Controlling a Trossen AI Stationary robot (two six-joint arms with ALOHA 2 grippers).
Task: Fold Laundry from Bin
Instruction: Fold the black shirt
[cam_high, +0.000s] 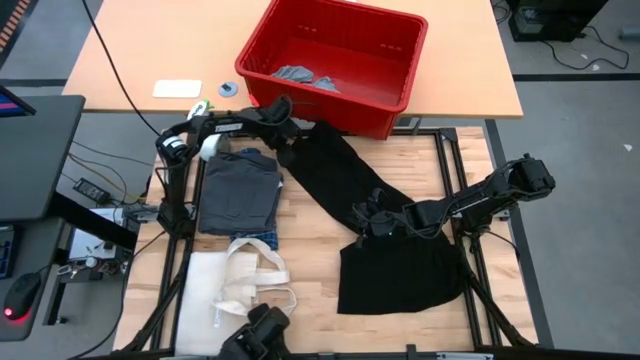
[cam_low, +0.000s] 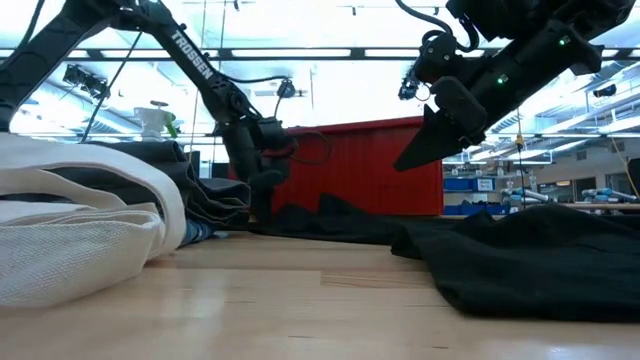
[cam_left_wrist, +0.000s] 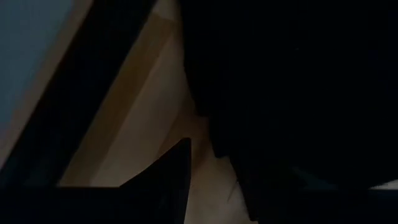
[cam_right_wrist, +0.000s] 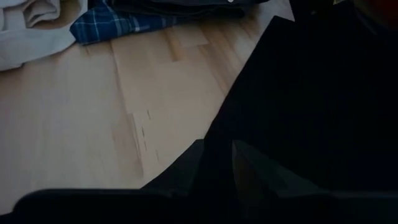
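The wooden bench (cam_high: 310, 250) is seen from above, with the red bin (cam_high: 335, 62) taken as the landmark at its far edge. Inside the bin, 1 or 2 small light grey pieces (cam_high: 300, 76) are lying on the floor of the tub. From just in front of the bin, a large black piece (cam_high: 375, 235) is stretched diagonally across the bench toward its near right part, where it is spread in a wide flat patch. Nearer than the bin and to its left, a folded dark grey piece (cam_high: 237, 192) is stacked over a blue plaid shirt (cam_right_wrist: 118, 25), of which only an edge is visible. Farther from the bin, at the near left of the bench, a cream tote bag (cam_high: 238, 285) is laid flat with its handles looped. The left pincer (cam_high: 290, 150) is held just in front of the bin, part open low over the far end of the black piece. The right pincer (cam_high: 362, 220) is placed well in front of the bin, hovering above the middle of the same garment.
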